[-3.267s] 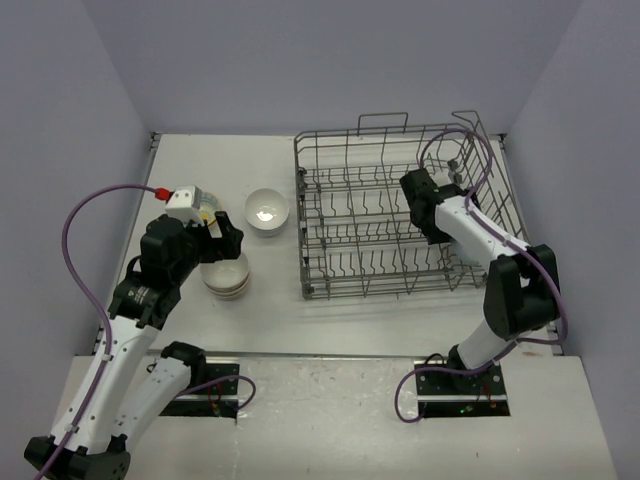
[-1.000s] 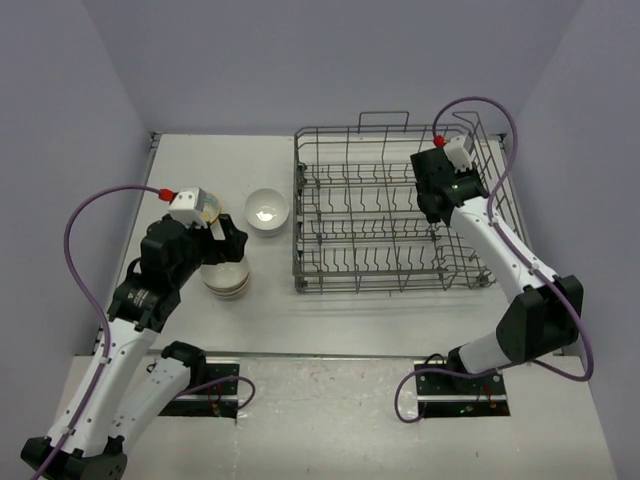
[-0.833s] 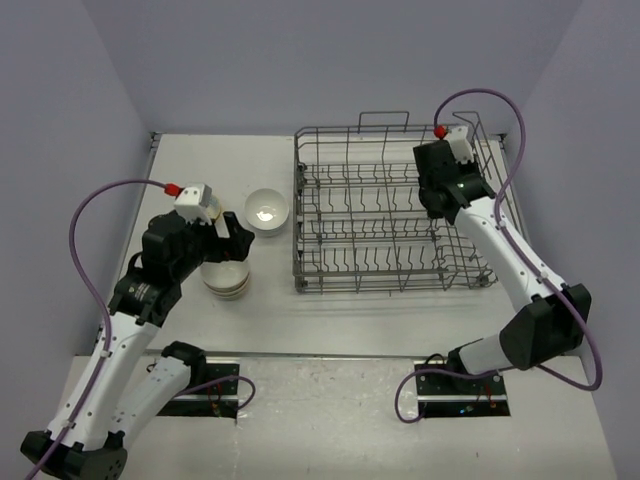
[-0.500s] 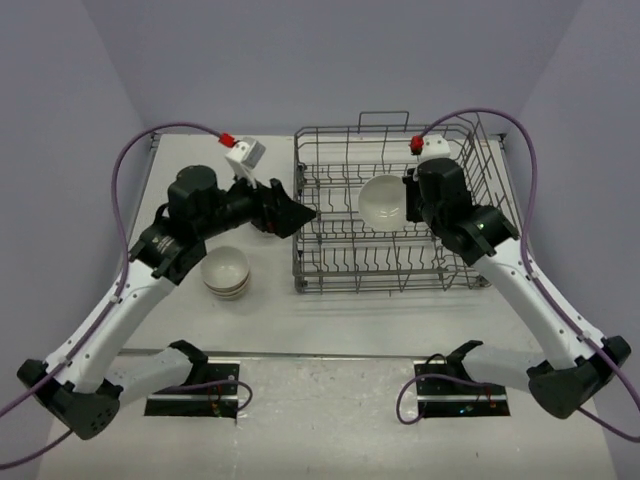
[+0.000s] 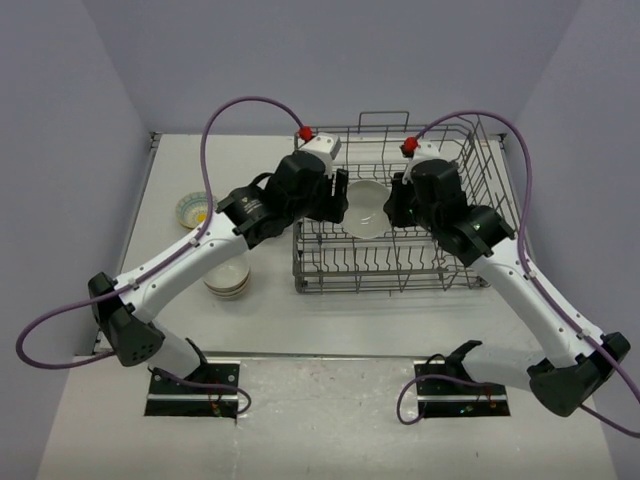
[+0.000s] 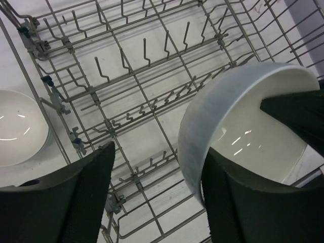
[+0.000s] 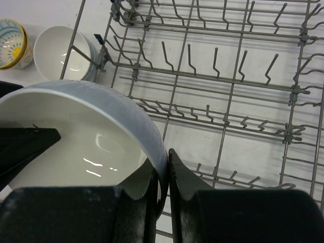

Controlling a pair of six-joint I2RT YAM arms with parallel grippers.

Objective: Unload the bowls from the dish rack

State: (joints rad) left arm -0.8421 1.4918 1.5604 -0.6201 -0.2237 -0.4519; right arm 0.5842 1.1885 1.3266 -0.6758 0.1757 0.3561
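1. One plain white ceramic bowl (image 5: 365, 208) is held tilted over the large grey wire dish rack (image 5: 440, 265), above its tines.
2. R gripper (image 7: 163, 174): jaws clamped on the bowl's rim, one finger inside, one outside.
3. L gripper (image 6: 158, 157): jaws wide apart, close by the bowl's outer wall; one finger possibly touching it, hard to tell.
4. Out of the rack, on the white table (image 5: 350, 320): a teal-rimmed, yellow-centred bowl (image 5: 193, 208), a second white bowl (image 7: 63, 53) just beside the rack, and a stack of bowls (image 5: 227, 275).

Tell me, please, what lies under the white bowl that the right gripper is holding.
Under the white bowl, pinched at its rim by the right gripper, are bare tines of the dish rack; the section directly beneath it is empty.
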